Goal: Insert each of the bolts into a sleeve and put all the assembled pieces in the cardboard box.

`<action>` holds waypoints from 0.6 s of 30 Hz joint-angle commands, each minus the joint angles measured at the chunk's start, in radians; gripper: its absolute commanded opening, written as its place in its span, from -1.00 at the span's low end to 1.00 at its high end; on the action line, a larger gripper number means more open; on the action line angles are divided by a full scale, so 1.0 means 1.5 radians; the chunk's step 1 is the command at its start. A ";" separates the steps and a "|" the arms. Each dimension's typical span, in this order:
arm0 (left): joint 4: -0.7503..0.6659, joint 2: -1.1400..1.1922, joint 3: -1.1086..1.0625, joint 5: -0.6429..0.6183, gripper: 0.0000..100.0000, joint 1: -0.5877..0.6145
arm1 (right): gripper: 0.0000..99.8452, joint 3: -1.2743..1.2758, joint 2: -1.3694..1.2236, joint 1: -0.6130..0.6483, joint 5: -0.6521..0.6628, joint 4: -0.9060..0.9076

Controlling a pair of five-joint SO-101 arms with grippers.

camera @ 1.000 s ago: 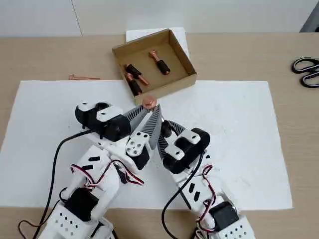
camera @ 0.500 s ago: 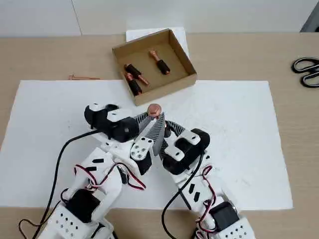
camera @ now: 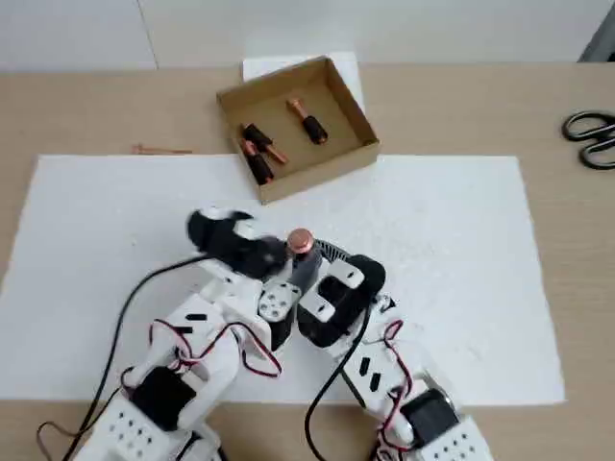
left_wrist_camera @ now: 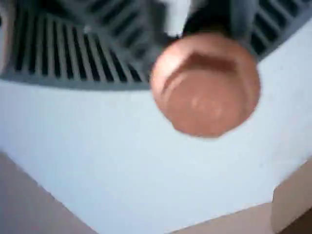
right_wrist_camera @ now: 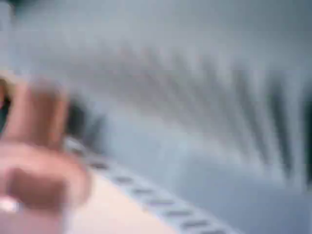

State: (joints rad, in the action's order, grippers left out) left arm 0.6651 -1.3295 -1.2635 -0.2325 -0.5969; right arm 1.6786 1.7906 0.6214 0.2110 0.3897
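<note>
Copper bolt (camera: 299, 240) (head up) tight in the left fingers (left_wrist_camera: 73, 53), above white sheet (camera: 461, 250)

**Your Workspace: Pale Wood Table, White Wall Behind**

You're looking down on a light wooden table (camera: 461, 106) with a large white mat (camera: 461, 269) spread across most of it. A smaller white sheet (camera: 259, 67) lies near the far edge. Black-handled scissors (camera: 591, 137) rest on bare wood at the right edge. Behind the table runs a plain white wall (camera: 404, 29). The light is soft and even.
</note>
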 commanded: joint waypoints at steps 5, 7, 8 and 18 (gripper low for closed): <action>0.078 0.000 0.047 0.029 -0.32 0.005 | -0.99 0.004 0.010 0.009 0.007 -0.024; 0.101 0.000 0.065 0.029 -0.31 0.028 | -0.99 0.004 0.010 0.009 0.007 -0.024; 0.118 0.000 0.071 0.029 -0.31 0.038 | -0.99 0.004 0.010 0.009 0.007 -0.024; 0.152 -0.003 0.144 0.030 -0.31 0.110 | -0.99 0.004 0.010 0.008 0.007 -0.024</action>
State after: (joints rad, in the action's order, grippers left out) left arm 0.8892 -1.3234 -1.1331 -0.1941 -0.4588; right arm 1.6786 1.7921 0.6260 0.2140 0.3867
